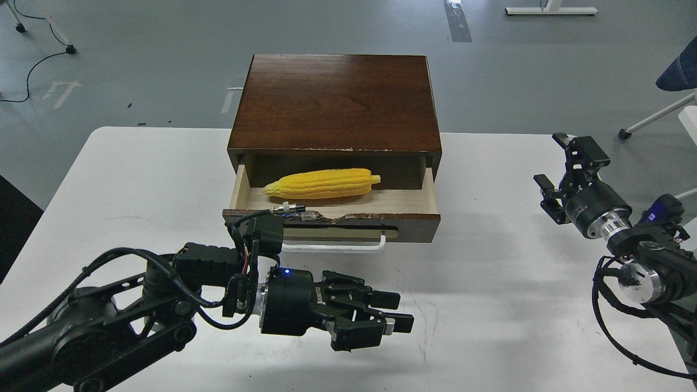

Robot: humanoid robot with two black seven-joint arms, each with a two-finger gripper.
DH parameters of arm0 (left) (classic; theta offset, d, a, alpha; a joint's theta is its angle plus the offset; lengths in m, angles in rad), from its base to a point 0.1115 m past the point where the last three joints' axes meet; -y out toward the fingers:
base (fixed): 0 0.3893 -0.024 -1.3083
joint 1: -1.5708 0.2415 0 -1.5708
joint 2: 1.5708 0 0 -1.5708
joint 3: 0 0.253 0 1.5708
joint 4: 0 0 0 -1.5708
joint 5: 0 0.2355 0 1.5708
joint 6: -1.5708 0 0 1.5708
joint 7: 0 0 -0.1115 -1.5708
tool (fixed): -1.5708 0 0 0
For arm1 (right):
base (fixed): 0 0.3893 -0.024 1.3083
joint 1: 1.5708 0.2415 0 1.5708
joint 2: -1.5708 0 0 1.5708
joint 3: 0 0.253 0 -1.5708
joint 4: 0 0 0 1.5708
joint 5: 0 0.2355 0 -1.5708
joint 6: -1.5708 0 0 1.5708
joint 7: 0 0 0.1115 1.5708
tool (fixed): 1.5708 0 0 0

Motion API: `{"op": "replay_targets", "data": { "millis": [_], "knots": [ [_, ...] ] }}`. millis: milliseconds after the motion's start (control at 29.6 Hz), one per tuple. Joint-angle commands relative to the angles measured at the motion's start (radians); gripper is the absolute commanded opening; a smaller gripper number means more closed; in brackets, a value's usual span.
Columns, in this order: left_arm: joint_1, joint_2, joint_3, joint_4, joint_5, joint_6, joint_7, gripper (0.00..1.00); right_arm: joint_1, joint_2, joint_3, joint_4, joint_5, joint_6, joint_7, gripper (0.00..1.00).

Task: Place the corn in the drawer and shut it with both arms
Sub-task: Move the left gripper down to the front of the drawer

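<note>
The yellow corn (pixel 322 183) lies lengthwise inside the open drawer (pixel 419 218), tip pointing left. The drawer is pulled out of a dark wooden cabinet (pixel 335 100); its white bar handle (pixel 337 248) faces me. My left gripper (pixel 396 311) hovers well above the table in front of the drawer, below the handle, pointing right, fingers slightly apart and empty. My right gripper (pixel 563 166) is at the right, away from the drawer, open and empty.
The white table (pixel 136 174) carries the cabinet at its back middle. Grey floor lies beyond. A chair base (pixel 648 122) and a blue seat (pixel 680 71) stand at the far right. Cables hang from both arms.
</note>
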Motion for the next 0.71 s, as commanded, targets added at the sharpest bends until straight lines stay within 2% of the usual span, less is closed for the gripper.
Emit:
{"op": "replay_targets", "data": {
  "millis": [0,371,675],
  "knots": [
    [0.007,0.007,-0.008,0.04,-0.087,0.021,0.0,0.0,-0.003,0.0,-0.001,0.0,0.0,-0.001,0.0,1.0],
    [0.01,0.009,-0.008,0.128,-0.11,0.113,0.0,0.0,-0.013,0.0,0.0,0.002,0.0,-0.001,0.0,1.0],
    [0.01,0.023,-0.031,0.182,-0.176,0.136,0.0,0.0,-0.017,0.0,-0.001,0.003,0.0,-0.001,0.0,1.0]
  ]
}}
